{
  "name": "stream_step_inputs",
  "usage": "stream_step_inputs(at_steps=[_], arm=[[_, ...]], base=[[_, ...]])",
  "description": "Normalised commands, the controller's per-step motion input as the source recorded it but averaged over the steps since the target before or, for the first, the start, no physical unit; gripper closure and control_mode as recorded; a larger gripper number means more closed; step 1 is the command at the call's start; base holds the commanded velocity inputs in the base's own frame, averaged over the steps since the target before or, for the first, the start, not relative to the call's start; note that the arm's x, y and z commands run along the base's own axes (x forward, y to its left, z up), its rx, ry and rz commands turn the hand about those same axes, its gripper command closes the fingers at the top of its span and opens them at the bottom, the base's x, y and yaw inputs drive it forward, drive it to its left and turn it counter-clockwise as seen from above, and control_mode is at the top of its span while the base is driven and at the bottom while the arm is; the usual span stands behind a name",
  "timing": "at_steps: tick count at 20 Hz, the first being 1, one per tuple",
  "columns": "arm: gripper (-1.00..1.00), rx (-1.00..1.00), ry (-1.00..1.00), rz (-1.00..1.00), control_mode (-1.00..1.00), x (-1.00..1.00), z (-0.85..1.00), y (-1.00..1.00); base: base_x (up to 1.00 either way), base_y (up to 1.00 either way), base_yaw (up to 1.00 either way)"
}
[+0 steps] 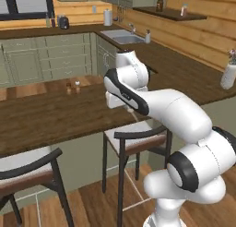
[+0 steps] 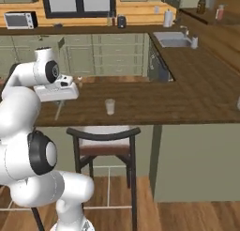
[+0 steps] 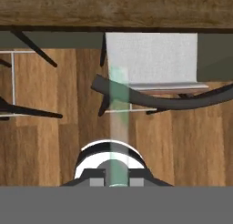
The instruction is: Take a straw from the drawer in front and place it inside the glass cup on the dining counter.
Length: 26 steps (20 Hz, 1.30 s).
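Counter (image 2: 140, 108): we take this long dark wood slab as our landmark; it runs across both base views, with a grey-green panel under its near edge.
Cup (image 2: 109, 106): we see 1 clear tumbler standing upright on the counter, close to its near edge, above the stool.
Gripper (image 3: 113, 182): we see the 2 fingertips closed on a thin pale stick that rises between them; in the right base view the hand hangs over the counter's near edge, well left of the cup.
Straw (image 3: 119, 109): held in the gripper, it reaches out from the tips toward the counter edge, crossing in front of the stool's backrest; it looks pale and half see-through in the hand view.
Stool (image 2: 104, 143): tucked under the counter's near edge, dark frame, pale seat, just below the cup.
Shakers (image 1: 73, 86): we see 2 tiny ones side by side on the counter, toward its far edge.
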Motion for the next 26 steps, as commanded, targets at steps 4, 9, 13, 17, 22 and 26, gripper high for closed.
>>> stream_step_inputs(at_steps=[4, 9, 13, 17, 22, 26], arm=[[1.0, 0.0, 0.0, 0.0, 1.0, 0.0, 0.0, 0.0], [1.0, 0.0, 0.0, 0.0, 1.0, 0.0, 0.0, 0.0], [1.0, 0.0, 0.0, 0.0, 1.0, 0.0, 0.0, 0.0], [1.0, 0.0, 0.0, 0.0, 1.0, 0.0, 0.0, 0.0], [1.0, 0.09, 0.05, 0.0, -1.0, 0.16, 0.1, -0.03], [1.0, 0.51, 0.06, 0.23, -1.0, 0.41, 0.38, -0.51]], base=[[0.46, -0.73, 0.37], [0.69, -0.72, 0.2], [0.95, -0.34, 0.06], [1.0, -0.03, -0.05], [0.8, 0.0, -0.1], [0.0, 0.0, 0.0]])
